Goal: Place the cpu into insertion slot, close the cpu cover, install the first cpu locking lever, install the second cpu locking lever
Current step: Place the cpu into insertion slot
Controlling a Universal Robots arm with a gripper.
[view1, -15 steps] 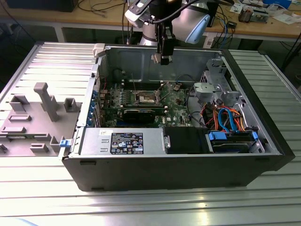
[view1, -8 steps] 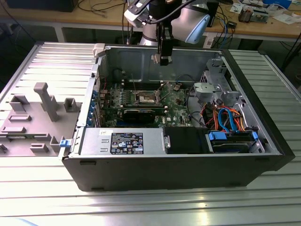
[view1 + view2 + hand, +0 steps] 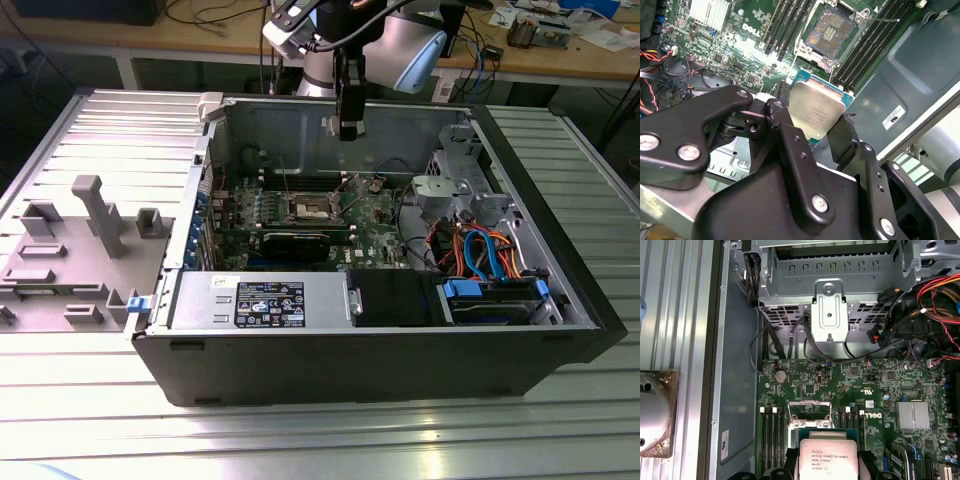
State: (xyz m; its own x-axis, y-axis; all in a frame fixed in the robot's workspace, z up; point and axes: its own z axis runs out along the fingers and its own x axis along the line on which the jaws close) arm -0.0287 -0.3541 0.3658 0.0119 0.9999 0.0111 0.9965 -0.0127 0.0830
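The arm (image 3: 400, 40) reaches in over the far edge of the open computer case (image 3: 350, 350), and its wrist points straight down, so the gripper (image 3: 347, 128) hangs vertical in the air above the far part of the motherboard (image 3: 375, 225), well clear of the board. In the second wrist view the gripper (image 3: 812, 125) is part open around the cpu (image 3: 815, 110): one black finger (image 3: 777, 112) presses one side of the chip, the other finger stands at the opposite side, and the dull silver top faces the camera. In the first wrist view the cpu (image 3: 827, 457) sits between the dark fingers, above the middle of the motherboard (image 3: 850, 385). The insertion slot (image 3: 831, 31) lies below and apart from the chip, near the middle of the board, between two groups of long black memory slots (image 3: 870, 45), and its field of contacts is bare. The cpu cover (image 3: 810, 405), a thin silver frame, seems to stand raised at the slot's edge, just beyond the chip. A small round coin battery (image 3: 781, 375) sits nearer the case wall.
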